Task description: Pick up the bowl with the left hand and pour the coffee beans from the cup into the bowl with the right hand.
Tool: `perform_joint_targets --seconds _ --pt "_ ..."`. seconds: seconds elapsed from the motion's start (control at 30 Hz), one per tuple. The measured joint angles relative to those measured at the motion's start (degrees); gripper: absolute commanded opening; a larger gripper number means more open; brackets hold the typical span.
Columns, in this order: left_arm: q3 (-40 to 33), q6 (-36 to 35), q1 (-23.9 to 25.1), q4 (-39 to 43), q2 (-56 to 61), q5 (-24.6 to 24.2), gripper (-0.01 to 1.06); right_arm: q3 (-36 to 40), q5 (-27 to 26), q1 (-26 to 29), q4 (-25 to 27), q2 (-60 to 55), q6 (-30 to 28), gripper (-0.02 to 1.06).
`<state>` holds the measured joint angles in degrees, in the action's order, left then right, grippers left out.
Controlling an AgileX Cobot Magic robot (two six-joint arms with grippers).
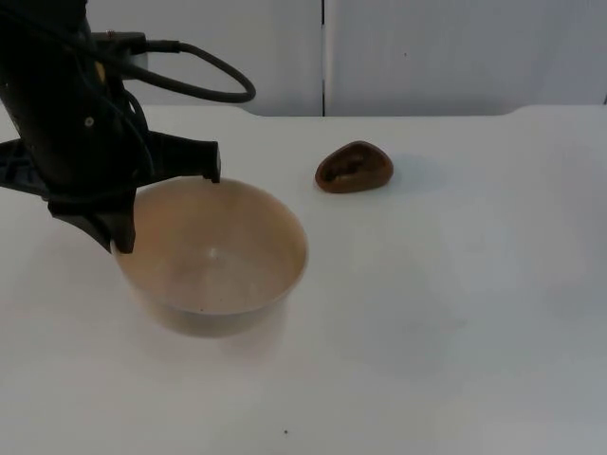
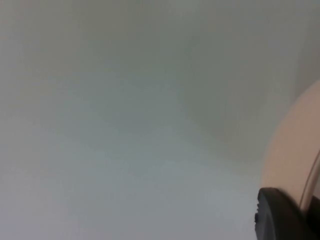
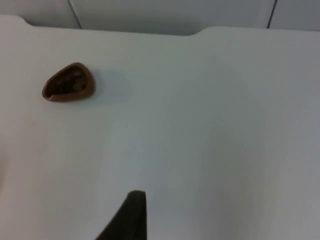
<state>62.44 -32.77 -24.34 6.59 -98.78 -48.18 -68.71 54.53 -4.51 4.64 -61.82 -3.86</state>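
Bowl [image 1: 213,256]: round, smooth, beige, matte; on white worktop [image 1: 455,313]. Left hand [image 1: 166,204] straddles its near-left rim, fingers nearly shut. Cup [image 1: 354,167]: brown, glossy, lopsided, apart behind-right. Right hand [image 3: 131,220]: empty; whether open or closed cannot be told.

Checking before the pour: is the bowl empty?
Empty: the bowl shows a bare tan inside; the beans sit in the cup.

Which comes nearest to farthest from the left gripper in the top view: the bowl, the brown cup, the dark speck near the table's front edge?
1. Bowl: the left gripper straddles its rim on the left-arm side.
2. Brown cup: upright, beyond the bowl toward the partition wall.
3. Dark speck: by the table's front edge.
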Motion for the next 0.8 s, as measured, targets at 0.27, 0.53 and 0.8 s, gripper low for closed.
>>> perform_joint_targets --seconds 0.27,0.53,0.8 --pt "0.0 0.0 0.0 0.0 0.0 0.0 0.00 -4.6 0.2 -5.7 -0.6 -10.5 -0.6 1.05" --pt "0.0 0.0 0.0 0.0 0.0 0.0 0.00 -14.9 2.5 -12.5 -1.4 -25.0 -1.7 1.05" --pt "0.0 0.0 0.0 0.0 0.0 0.0 0.00 -31.4 10.0 -15.9 -1.4 -43.3 -5.7 1.05"
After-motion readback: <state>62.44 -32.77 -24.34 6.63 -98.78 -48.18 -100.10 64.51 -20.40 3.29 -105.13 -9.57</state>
